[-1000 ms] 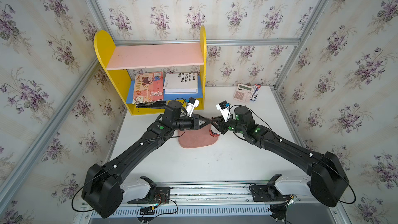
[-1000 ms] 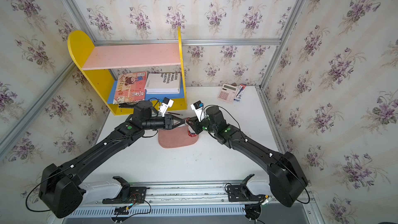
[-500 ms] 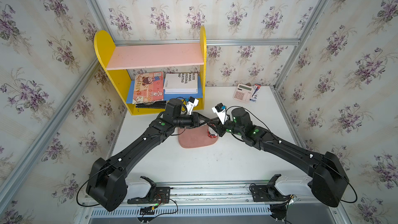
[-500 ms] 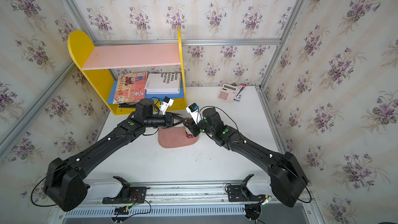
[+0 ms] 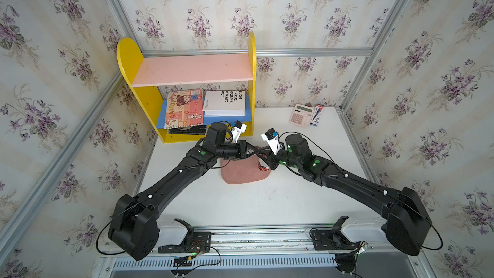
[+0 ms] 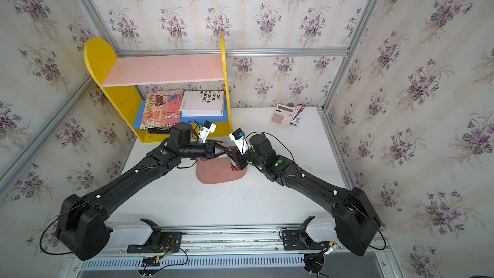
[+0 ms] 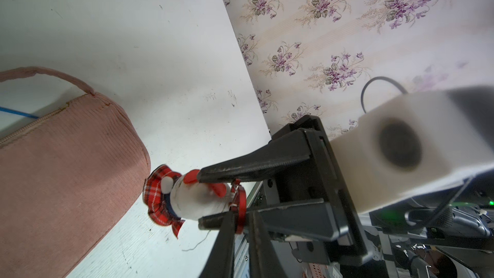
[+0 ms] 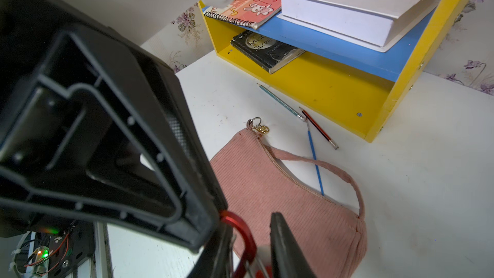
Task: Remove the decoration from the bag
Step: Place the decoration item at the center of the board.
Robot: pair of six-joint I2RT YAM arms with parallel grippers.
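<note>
Plush decoration [image 7: 187, 201] was clamped in the right gripper [image 7: 201, 200] jaws, its red clip [image 7: 242, 201] pinched in the left gripper [image 7: 241, 219] jaws. It was already off the bag [image 7: 66, 161].

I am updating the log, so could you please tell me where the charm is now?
In both top views the charm is at the pink bag's right end; the left wrist view shows the right hand gripping it.

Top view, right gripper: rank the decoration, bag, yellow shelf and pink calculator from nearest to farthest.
From the right gripper:
1. decoration: clamped in its jaws.
2. bag: right beside it, mid-table.
3. yellow shelf: behind, toward the left arm's side.
4. pink calculator: back corner on the right arm's side.
</note>
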